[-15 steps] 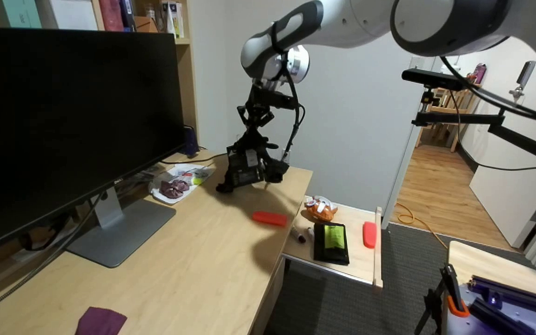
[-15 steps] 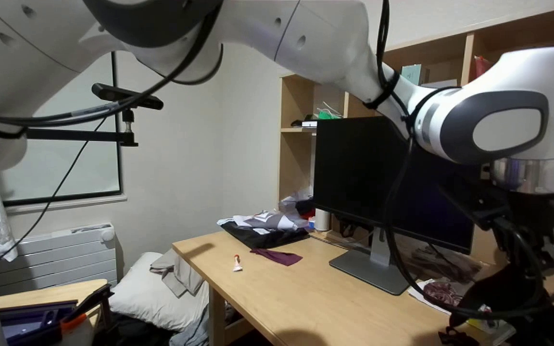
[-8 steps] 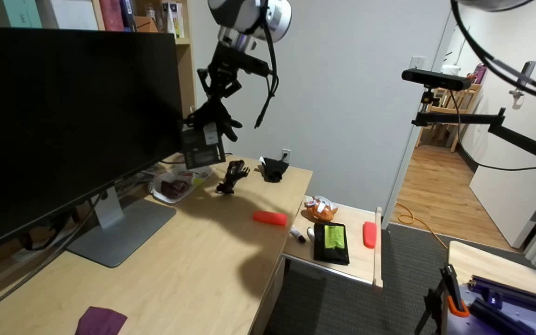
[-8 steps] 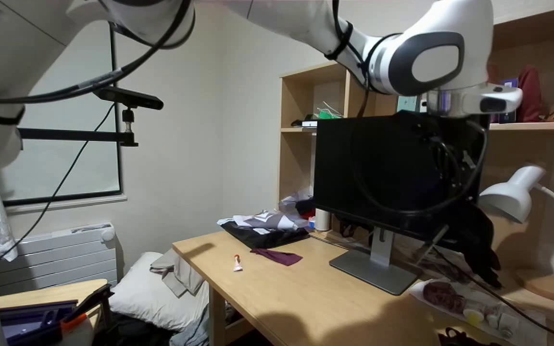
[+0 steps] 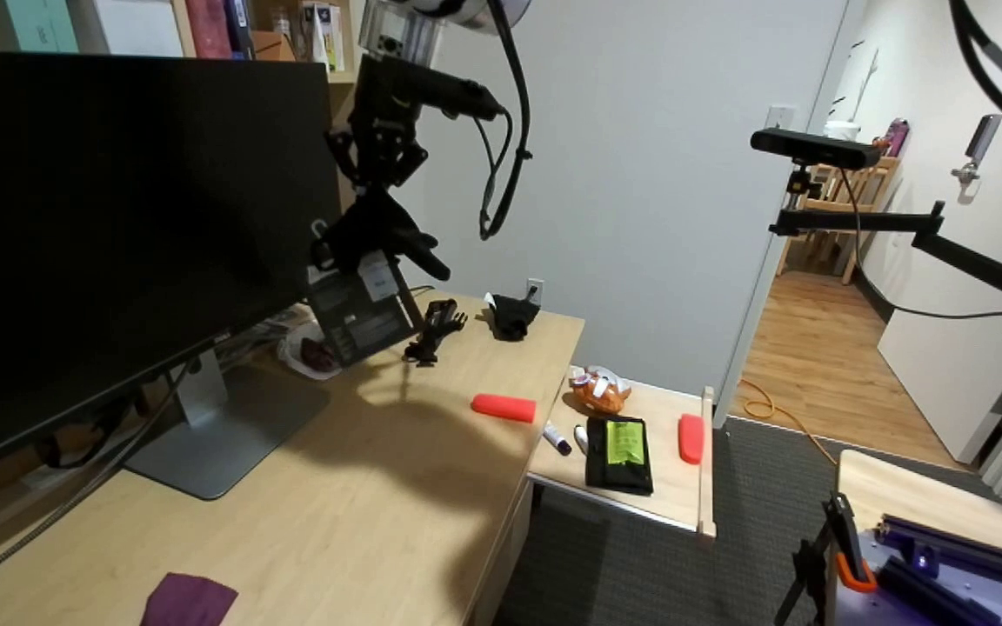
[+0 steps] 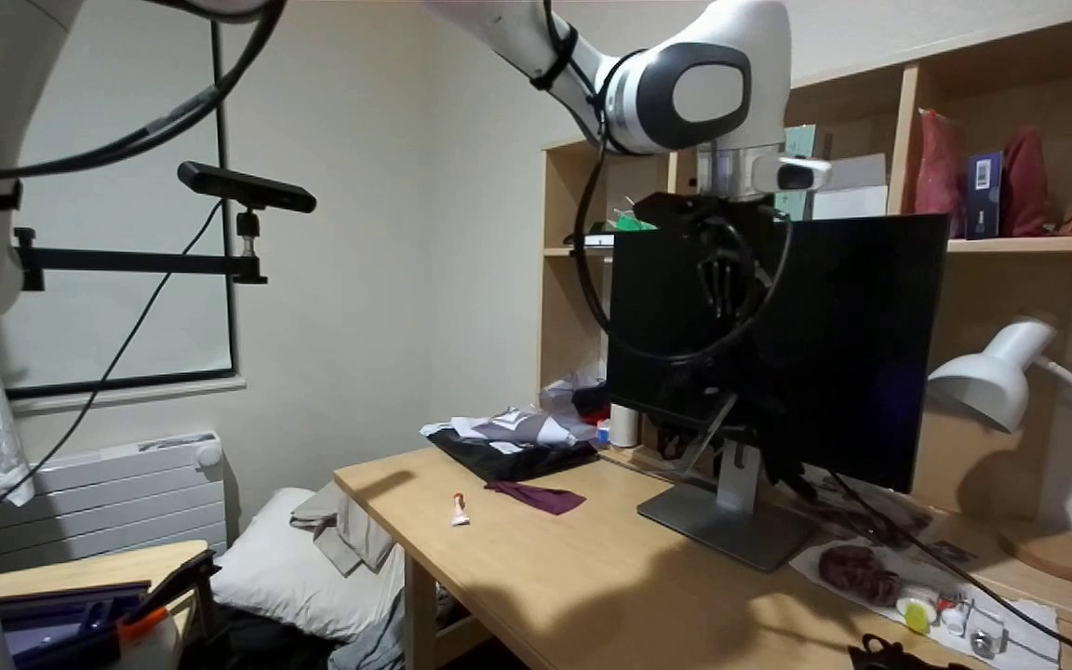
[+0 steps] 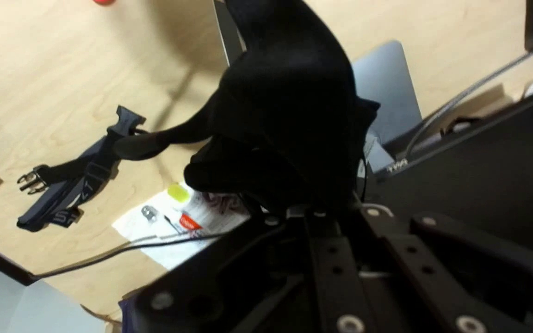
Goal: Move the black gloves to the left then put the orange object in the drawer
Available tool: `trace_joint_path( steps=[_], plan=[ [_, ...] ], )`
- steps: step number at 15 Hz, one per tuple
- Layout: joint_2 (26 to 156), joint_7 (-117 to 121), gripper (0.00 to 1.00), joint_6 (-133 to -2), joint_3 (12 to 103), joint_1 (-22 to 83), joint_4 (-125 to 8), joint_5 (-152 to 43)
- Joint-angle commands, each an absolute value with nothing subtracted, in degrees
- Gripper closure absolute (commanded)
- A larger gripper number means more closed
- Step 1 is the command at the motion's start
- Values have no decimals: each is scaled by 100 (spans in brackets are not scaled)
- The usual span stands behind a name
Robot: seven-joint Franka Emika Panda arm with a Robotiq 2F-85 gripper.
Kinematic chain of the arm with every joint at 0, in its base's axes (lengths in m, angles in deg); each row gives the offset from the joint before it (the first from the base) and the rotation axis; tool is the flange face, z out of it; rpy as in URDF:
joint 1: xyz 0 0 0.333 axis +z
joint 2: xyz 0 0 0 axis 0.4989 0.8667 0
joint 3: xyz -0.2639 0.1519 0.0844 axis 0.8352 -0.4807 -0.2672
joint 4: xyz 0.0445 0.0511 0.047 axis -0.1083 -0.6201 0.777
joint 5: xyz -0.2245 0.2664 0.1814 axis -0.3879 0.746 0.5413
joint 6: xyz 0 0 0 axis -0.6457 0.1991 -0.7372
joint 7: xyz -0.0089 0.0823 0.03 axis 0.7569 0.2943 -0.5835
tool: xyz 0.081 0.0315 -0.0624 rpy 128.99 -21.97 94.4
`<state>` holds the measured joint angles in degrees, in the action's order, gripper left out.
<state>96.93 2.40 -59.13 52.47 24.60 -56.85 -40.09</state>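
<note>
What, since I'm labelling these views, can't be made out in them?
Black gloves: outline lost against the dark monitor in an exterior view.
Markings on the hanging card: too small and blurred in an exterior view.
Orange object: the wrist view's top edge cuts off all but, at most, a tip.
Drawer: the desktop hides its inner end in an exterior view.

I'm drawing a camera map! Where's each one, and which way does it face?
In an exterior view: outside the robot, looking along desk to drawer; pincer shows.
In an exterior view: outside the robot, looking across desk to monitor; arm shows.
Wrist view: on the arm, looking down at the gloves; pincer shows.
Both exterior views share the desk and monitor.
</note>
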Motion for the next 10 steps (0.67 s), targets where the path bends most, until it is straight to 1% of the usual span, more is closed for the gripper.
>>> trace_joint_path(
  steps=[1, 6, 10],
  plan=[
    [9015, 171, 94, -6106, 5358, 2850, -7122, -4614],
    [8556, -32, 94, -6590, 5270, 3217, -8808, -5420],
    [8100, -196, 94, -7316, 5169, 3402, -10235, -5869]
  ],
)
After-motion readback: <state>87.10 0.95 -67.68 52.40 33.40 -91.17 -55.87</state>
